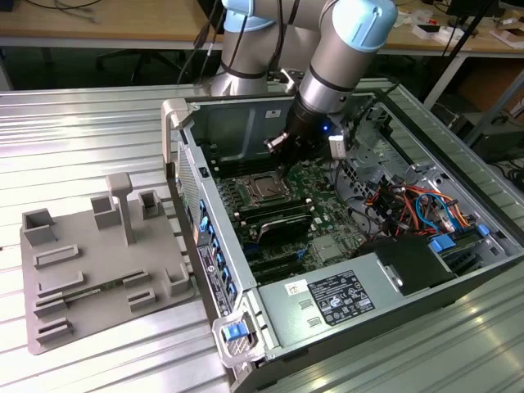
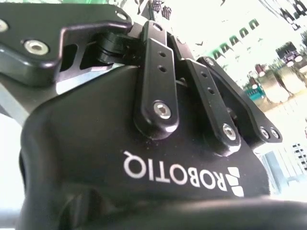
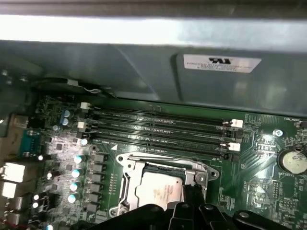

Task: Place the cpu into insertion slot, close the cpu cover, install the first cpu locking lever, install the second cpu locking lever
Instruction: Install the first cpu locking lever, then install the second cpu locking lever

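Observation:
Inside the open computer case, the green motherboard (image 1: 323,225) carries the insertion slot (image 1: 262,190). In the first wrist view the cpu (image 3: 158,189) lies in the slot with its silver-grey top showing. The cpu cover (image 3: 163,162), a silver frame, lies flat around it. My gripper (image 1: 281,160) hangs just above the slot's far edge, and its dark tip (image 3: 192,191) sits at the cover's edge beside the cpu. The second wrist view looks closely at the gripper's black body (image 2: 158,158) and its linkage bars. I can make out a silver locking lever along the cover's left side in the first wrist view.
Long black memory slots (image 3: 158,129) run just beyond the socket, close to the case's grey back wall (image 3: 144,72). Coloured cables (image 1: 417,209) and a power supply (image 1: 344,295) fill the case's near side. A grey fixture tray (image 1: 98,262) lies on the metal table at the exterior view's left.

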